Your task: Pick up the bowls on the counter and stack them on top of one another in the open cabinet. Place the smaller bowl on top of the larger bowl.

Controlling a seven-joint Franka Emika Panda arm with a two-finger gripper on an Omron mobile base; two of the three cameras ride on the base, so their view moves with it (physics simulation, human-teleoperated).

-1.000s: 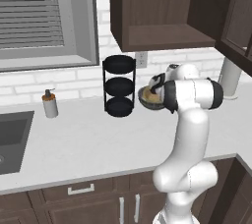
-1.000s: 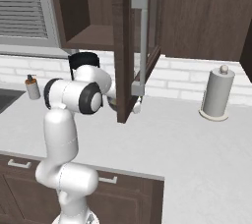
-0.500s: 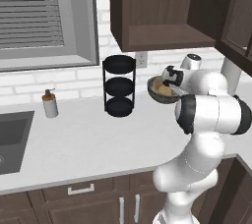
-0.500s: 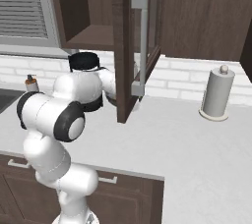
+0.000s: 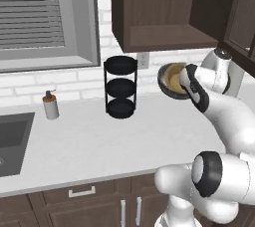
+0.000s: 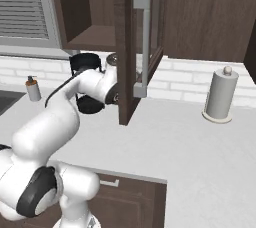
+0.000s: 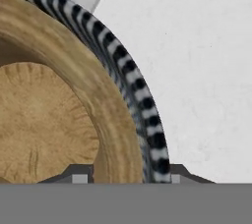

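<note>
We pinch the smaller bowl (image 7: 54,120) by its rim in the gripper (image 5: 188,82), lifted above the counter (image 5: 99,141) just below the open cabinet (image 5: 164,37); it looks rigid, light, smooth-walled; the rim seems the surest hold.

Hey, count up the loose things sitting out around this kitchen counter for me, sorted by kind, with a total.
Bowl: 2, a tan one nested in a larger black-and-white patterned one, held tilted off the counter
Tiered rack: 1
Soap dispenser: 1
Paper towel roll: 1
Total: 5
</note>
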